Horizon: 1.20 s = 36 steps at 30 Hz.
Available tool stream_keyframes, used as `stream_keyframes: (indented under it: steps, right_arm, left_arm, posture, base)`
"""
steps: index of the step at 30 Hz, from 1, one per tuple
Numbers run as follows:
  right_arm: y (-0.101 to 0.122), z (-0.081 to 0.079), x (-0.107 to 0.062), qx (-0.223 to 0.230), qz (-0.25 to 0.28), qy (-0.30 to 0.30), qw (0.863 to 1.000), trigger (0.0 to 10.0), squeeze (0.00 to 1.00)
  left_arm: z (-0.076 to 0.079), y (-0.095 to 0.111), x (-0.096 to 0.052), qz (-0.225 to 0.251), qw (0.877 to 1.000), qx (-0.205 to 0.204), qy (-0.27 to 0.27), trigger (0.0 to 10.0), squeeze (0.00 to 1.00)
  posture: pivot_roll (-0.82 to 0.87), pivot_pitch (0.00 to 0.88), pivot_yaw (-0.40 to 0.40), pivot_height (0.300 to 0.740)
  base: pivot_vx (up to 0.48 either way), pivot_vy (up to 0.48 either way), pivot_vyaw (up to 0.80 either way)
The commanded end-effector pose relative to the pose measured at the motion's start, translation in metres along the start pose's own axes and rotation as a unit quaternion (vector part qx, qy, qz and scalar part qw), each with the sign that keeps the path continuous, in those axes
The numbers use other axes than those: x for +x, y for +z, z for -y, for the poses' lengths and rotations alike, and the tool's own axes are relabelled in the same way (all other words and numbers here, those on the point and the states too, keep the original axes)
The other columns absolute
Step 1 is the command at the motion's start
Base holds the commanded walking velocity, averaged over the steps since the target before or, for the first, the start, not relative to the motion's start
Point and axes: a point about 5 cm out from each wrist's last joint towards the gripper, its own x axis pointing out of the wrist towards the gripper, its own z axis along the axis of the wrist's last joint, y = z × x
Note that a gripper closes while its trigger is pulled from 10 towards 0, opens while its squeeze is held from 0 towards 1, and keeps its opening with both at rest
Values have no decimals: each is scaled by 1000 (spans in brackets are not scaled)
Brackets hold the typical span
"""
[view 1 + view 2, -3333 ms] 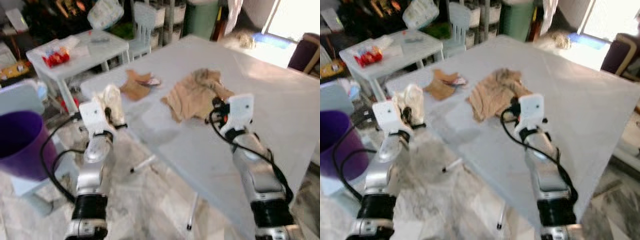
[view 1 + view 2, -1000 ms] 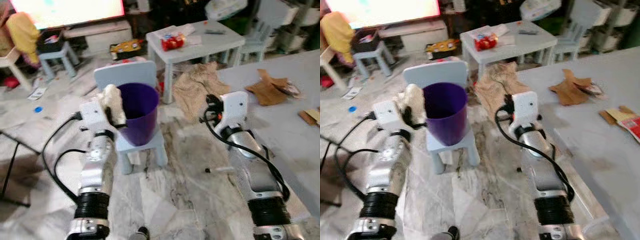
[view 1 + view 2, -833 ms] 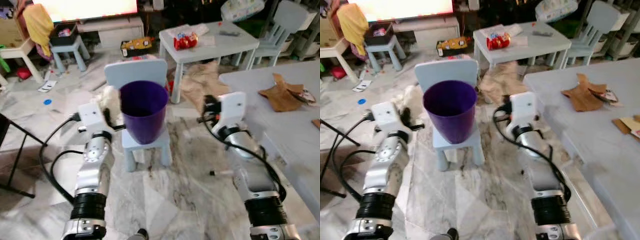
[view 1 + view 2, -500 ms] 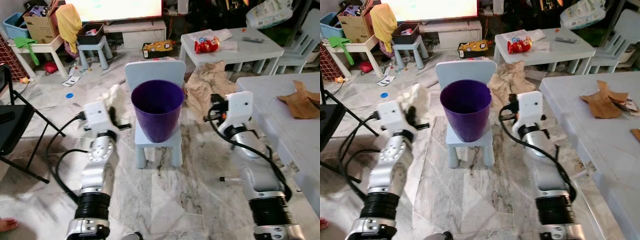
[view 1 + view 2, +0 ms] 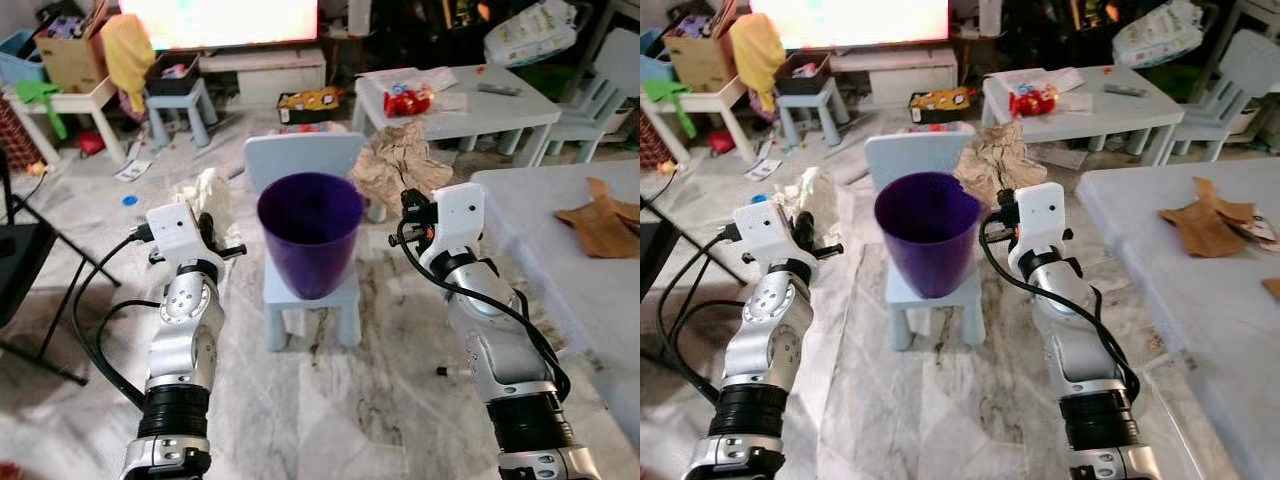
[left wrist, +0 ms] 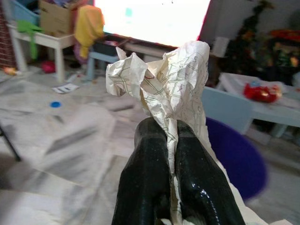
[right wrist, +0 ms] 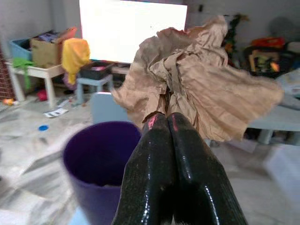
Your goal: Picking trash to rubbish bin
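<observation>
Cluttered living room w/ marble floor (image 5: 330, 400), seen from the robot's head. Large grey table (image 5: 560, 250) sits to the right of the right arm, w/ a torn brown paper scrap (image 5: 605, 220) on top. Further back, a small pale kids' table (image 5: 1090, 95) holds a red packet (image 5: 1028, 100) and papers; a bright TV screen (image 5: 220, 20) glows beyond. Centre of the scene: a purple rubbish bin (image 5: 310, 232) stands upright on the seat of a small pale-blue kids' chair (image 5: 305, 160), between the two grippers and about level w/ them. Right gripper (image 7: 163, 123) is just beside the bin's rim on its right, jaws pressed together, clamped on a big crumpled brown paper wad (image 7: 197, 79) that fans out past the fingertips; in the right wrist view the bin's open mouth lies to the left of the jaws, a little below their tips. Left gripper (image 6: 165, 129) is near the bin's left side, not touching it, jaws closed tight on a crumpled white printed paper (image 6: 164, 79) sticking up beyond the tips; bin shows ahead of the jaws, off to one side.
</observation>
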Motion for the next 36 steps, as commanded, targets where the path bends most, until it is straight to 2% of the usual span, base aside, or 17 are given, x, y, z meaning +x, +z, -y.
stream_keyframes:
  steps: [1,36]
  right_arm:
    - [5,1,0,3,9,-4,1000,0,0]
    - [5,1,1,1,9,1,1000,0,0]
  left_arm:
    - [-1,4,2,5,1000,7,-6,0,0]
    - [-4,0,1,-4,1000,13,2,0,0]
  posture:
    - [20,74,-17,740]
    - [21,73,-23,740]
  base:
    - [465,0,0]
    - [459,0,0]
